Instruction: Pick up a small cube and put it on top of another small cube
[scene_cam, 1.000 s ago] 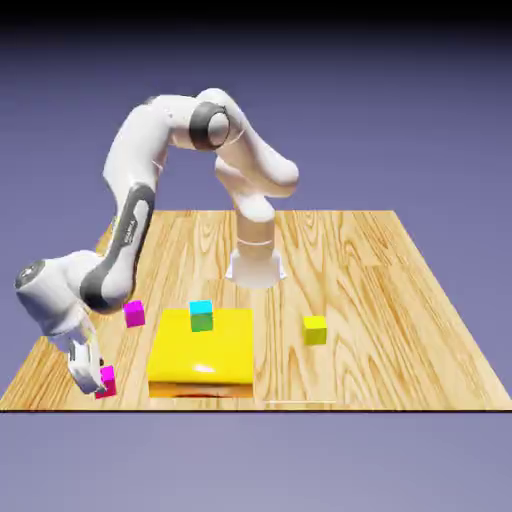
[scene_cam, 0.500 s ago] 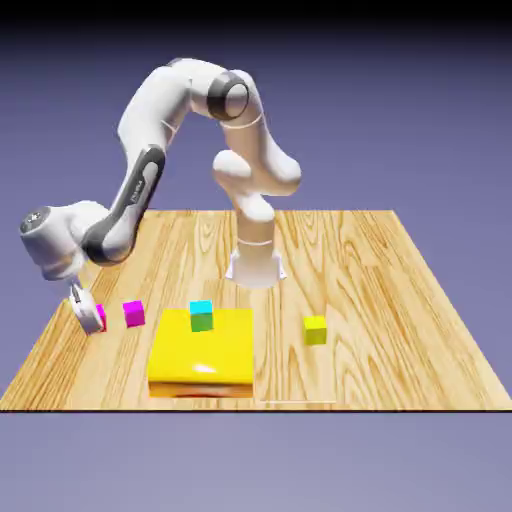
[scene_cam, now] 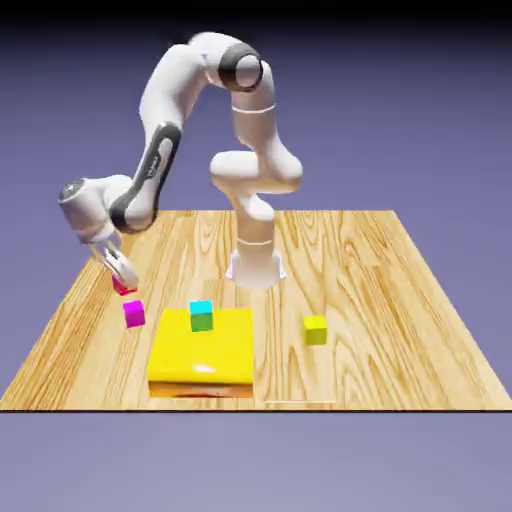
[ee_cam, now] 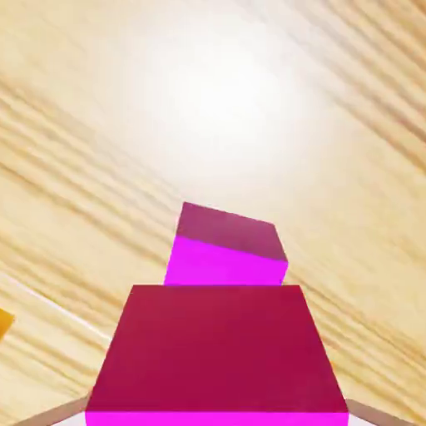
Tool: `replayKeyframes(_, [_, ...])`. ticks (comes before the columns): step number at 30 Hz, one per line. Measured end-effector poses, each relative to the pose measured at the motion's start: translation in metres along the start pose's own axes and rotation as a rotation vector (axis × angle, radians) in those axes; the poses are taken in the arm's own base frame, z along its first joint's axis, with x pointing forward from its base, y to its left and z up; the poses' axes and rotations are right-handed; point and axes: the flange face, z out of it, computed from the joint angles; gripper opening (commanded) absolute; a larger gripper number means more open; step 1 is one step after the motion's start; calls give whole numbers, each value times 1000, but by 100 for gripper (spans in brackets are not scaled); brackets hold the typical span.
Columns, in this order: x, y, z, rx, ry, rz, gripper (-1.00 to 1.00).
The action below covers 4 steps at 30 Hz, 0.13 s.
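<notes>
Magenta cube (ee_cam: 216, 354) sits gripped between the fingers of the tool (scene_cam: 122, 284), jaws closed on both sides.

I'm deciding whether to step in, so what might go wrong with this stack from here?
The held cube looks turned relative to the lower magenta cube, so it might land skewed. It also hides part of that cube in the hand view, so an off-center release, and a topple, seems possible. Lowering off line could let the gripper nudge the lower cube.
</notes>
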Motion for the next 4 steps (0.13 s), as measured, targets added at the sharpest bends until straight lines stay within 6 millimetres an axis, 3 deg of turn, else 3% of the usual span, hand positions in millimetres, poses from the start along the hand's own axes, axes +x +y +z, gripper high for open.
replayKeyframes(1, [1, 1, 11, -1, 0, 1, 100])
replayKeyframes(3, [1, 1, 11, -3, 2, 1, 100])
replayKeyframes(4, [0, 0, -5, -1, 1, 0, 100])
